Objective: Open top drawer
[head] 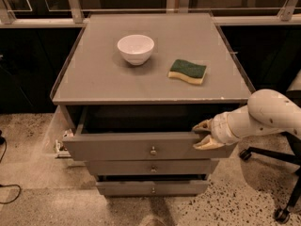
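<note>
The top drawer (117,147) of the grey cabinet is partly pulled out, and a dark gap shows between it and the cabinet top. Its small round metal knob (153,150) sits at the centre of the front. My gripper (203,135), on a white arm coming from the right, is at the right end of the drawer front. One finger (202,125) is behind the front's top edge and the other is before it, gripping the panel. Two narrower drawers (153,167) lie below, the lowest sticking out a little.
A white bowl (135,48) and a green-and-yellow sponge (187,71) rest on the cabinet top (94,79). Office-chair legs and castors (281,214) stand on the speckled floor at the right. A cable (9,192) and a small white object (59,147) lie at the left.
</note>
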Controlling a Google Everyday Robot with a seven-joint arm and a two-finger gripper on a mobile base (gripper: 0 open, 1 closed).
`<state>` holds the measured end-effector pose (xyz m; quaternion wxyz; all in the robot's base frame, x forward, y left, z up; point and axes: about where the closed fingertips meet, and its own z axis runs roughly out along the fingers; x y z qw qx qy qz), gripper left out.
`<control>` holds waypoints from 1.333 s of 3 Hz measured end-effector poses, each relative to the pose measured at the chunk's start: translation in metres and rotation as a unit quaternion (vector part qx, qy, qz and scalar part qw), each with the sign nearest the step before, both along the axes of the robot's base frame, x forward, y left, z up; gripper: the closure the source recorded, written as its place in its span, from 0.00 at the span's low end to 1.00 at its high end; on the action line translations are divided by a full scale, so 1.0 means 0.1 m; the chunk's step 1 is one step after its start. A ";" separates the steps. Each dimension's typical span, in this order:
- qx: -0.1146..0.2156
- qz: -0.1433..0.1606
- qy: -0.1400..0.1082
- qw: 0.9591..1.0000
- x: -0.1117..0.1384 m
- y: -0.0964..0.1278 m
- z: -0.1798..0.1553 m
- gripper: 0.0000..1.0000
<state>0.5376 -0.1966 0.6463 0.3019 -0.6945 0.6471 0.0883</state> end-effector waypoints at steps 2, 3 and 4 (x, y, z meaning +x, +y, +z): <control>0.014 -0.007 0.012 1.000 0.00 -0.06 -0.07 0.37; 0.018 -0.010 0.022 1.000 -0.05 -0.07 -0.10 0.40; 0.018 -0.010 0.022 1.000 -0.05 -0.07 -0.09 0.63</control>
